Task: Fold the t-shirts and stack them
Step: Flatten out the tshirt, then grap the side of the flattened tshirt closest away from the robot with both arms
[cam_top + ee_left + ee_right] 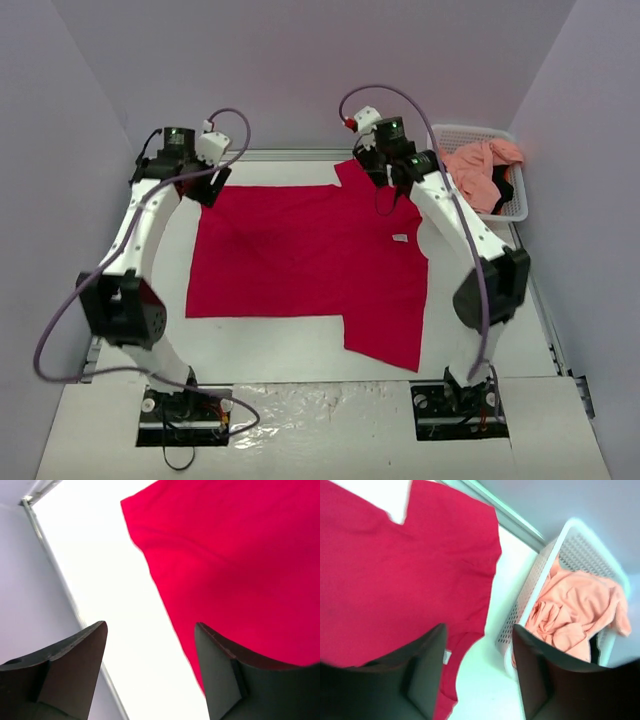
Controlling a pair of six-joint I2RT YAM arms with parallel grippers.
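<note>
Now my left gripper (150,626) and right gripper (479,628) both hang wide open and empty over the top edge of the red t-shirt (300,265), flat at mid-frame, where a shallow pinch could catch only one layer.

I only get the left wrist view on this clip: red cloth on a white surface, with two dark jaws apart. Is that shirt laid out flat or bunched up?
Observer: The top view shows the red t-shirt spread flat on the table, with its collar toward the right arm's side.
Operator: Where is the other shirt?
Observer: The salmon pink t-shirt lies crumpled in the white basket at the far right corner, with a black garment tucked beside it.
Operator: What is the right arm doing?
Observer: The right gripper hangs over the red shirt's far sleeve, next to the basket. Its jaws are open and hold nothing.
</note>
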